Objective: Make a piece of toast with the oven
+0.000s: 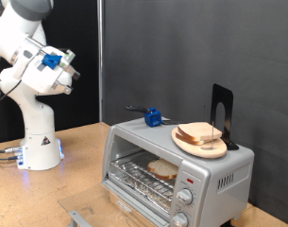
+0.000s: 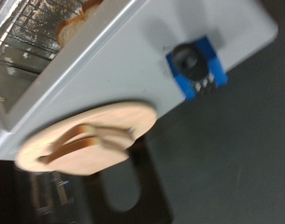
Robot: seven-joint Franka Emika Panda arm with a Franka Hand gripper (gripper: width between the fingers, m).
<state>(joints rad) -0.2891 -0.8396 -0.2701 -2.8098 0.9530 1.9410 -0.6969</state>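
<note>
silver-grey toaster oven [image 1: 177, 170] sits on the wooden table [image 1: 77, 156], door open, with a slice of bread [image 1: 163, 170] lying on its wire rack [image 1: 144, 175]. on the oven's roof rest a round wooden plate [image 1: 200, 143] carrying more bread, a blue-and-black fixture [image 1: 152, 118] and a black stand [image 1: 223, 113]. the arm is raised well clear toward the exterior view's top left; the gripper [image 1: 66, 68] is open there, the fingers wide apart, and the wrist view shows no fingers and nothing held. judging by this, loading looks done and the shutting-and-heating stage is in hand, which would call for reaching the door and the knobs [image 1: 184, 197].
</note>
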